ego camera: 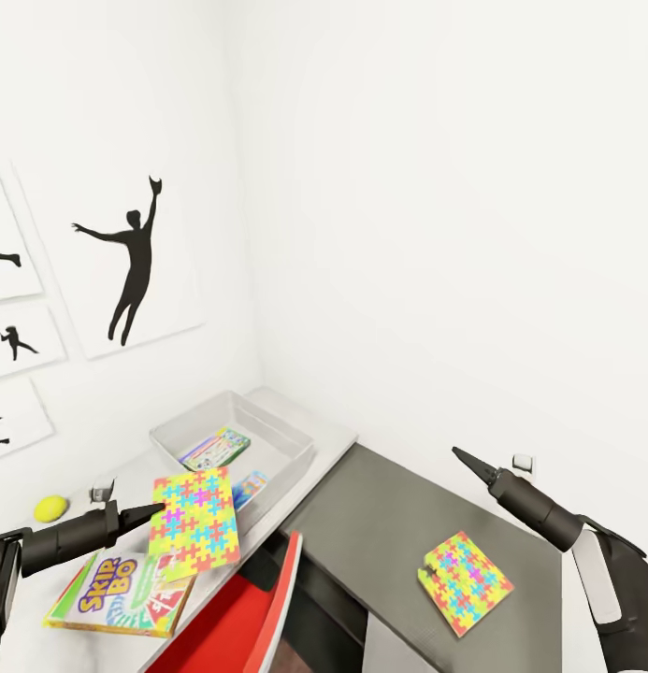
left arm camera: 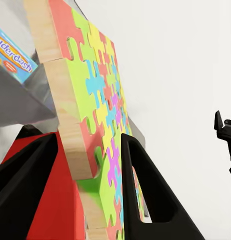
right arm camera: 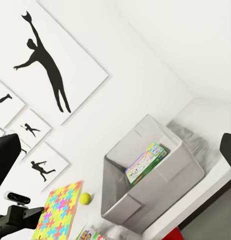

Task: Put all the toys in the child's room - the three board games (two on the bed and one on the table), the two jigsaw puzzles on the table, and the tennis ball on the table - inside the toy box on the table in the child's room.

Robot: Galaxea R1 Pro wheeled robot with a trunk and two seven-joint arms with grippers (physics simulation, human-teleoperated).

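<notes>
Nearest the head camera, at about seven o'clock, the black left gripper is clamped on one edge of a thin multicoloured jigsaw puzzle square with a pale wooden backing; the left wrist view shows its two black fingers pressing the front and back faces, so the square hangs lifted and tilted above the long light-grey desk, apparently so that it can be carried over the wall of the bin. That shallow grey toy box sits at about seven o'clock, near the corner of the white walls, and already holds a green-edged printed game box and a smaller blue game box. Under the lifted puzzle lies a flat Skip-Bo game box, and the small yellow-green tennis ball rests at eight o'clock by the wall. A second jigsaw puzzle square lies flat on the lower dark-grey counter at four o'clock. The black right gripper hovers above that counter holding nothing, its jaws spread in the right wrist view, probably waiting for its turn.
</notes>
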